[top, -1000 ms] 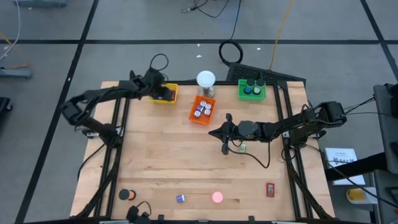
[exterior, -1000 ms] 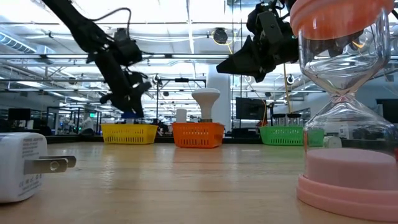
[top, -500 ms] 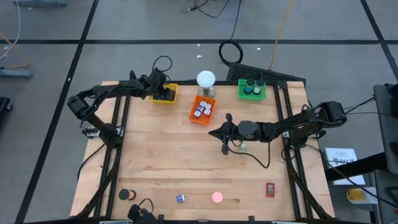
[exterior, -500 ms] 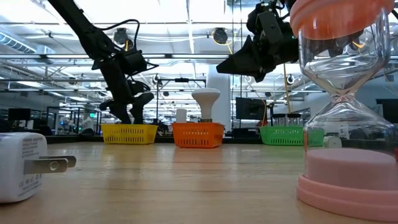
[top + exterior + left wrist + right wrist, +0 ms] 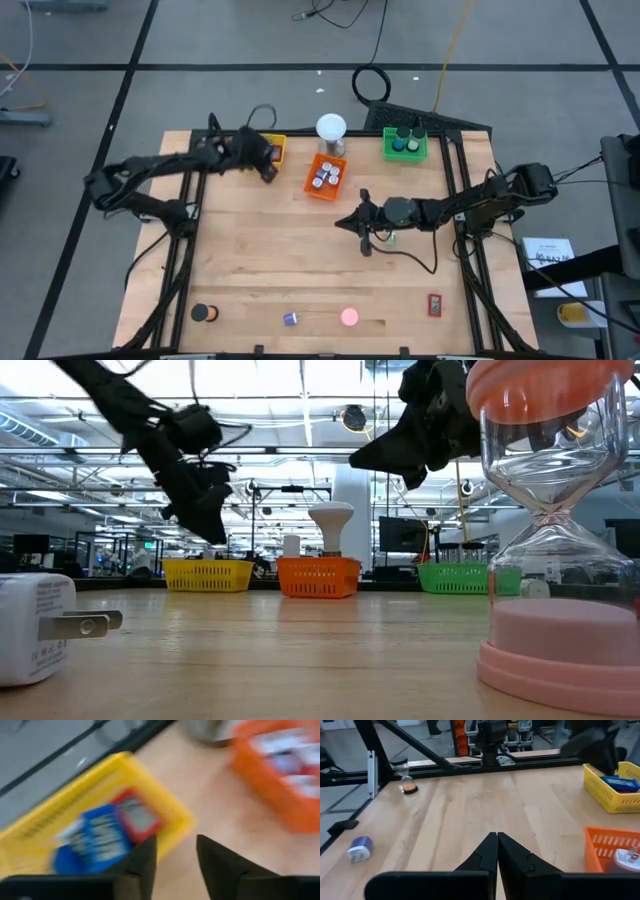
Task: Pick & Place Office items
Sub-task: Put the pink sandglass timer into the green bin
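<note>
My left gripper [image 5: 269,170] [image 5: 175,852] is open and empty. It hovers just beside the near rim of the yellow tray [image 5: 277,147], where a blue block [image 5: 102,840] and a red block [image 5: 136,816] lie. My right gripper [image 5: 343,221] [image 5: 496,841] is shut and empty, raised over the middle of the table and pointing left. Small pieces fill the orange tray [image 5: 325,177]. Dark-capped hourglasses stand in the green tray [image 5: 404,145]. A small green piece [image 5: 388,238] lies on the table under the right arm.
A white globe lamp [image 5: 331,128] stands behind the orange tray. Along the near edge lie a black-capped hourglass [image 5: 203,313], a blue-white plug [image 5: 290,319], a pink hourglass [image 5: 348,317] and a red block [image 5: 434,304]. Bare wood spreads between the trays and these.
My left gripper has drawn back from over the yellow tray toward the near edge, now just outside the tray's rim, while its arm has swung lower on the left. My right gripper has edged slightly toward the near edge.
</note>
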Controlling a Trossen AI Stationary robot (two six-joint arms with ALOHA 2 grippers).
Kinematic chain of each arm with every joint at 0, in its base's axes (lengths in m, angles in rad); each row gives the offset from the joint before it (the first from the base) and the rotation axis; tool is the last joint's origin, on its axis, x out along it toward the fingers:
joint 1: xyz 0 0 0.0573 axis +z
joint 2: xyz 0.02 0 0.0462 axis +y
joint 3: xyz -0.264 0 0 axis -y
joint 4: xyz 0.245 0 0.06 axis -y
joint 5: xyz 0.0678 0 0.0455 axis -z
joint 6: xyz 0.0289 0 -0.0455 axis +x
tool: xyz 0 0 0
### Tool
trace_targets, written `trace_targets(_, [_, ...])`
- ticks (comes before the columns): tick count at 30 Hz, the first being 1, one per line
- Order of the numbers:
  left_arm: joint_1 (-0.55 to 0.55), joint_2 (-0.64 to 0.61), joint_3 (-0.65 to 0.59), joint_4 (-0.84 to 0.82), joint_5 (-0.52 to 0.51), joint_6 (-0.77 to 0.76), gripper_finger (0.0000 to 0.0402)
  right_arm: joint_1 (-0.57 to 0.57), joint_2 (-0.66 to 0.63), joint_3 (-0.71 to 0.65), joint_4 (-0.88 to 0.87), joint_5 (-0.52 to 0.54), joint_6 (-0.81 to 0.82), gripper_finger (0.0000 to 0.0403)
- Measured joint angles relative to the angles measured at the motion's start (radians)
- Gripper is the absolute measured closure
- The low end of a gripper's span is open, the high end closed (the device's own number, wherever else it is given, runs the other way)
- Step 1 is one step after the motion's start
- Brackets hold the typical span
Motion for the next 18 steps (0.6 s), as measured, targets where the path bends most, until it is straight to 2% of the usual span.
trace_targets(6, [-0.184, -0.129, -0.32, 0.514, 0.093, -0.029, 0.0337, -0.001, 0.0, 0.0, 0.008, 0.0, 0.036, 0.0396])
trace_targets(9, [-0.28, -0.143, -0.456, 0.8, 0.098, -0.033, 0.0364, -0.007, 0.0, 0.0, 0.001, 0.006, 0.085, 0.0398])
trace_targets(11, [-0.337, -0.142, -0.527, 0.955, 0.099, -0.028, 0.0378, -0.002, 0.0, 0.008, -0.052, 0.048, 0.121, 0.0401])
trace_targets(14, [-0.408, -0.143, -0.589, 1.1, 0.099, -0.028, 0.0395, 0.025, 0.0, 0.077, -0.283, 0.127, 0.18, 0.0401])
trace_targets(18, [-0.479, -0.142, -0.608, 1.105, 0.099, -0.028, 0.0395, 0.081, 0.016, 0.249, -0.683, 0.226, 0.304, 0.0402])
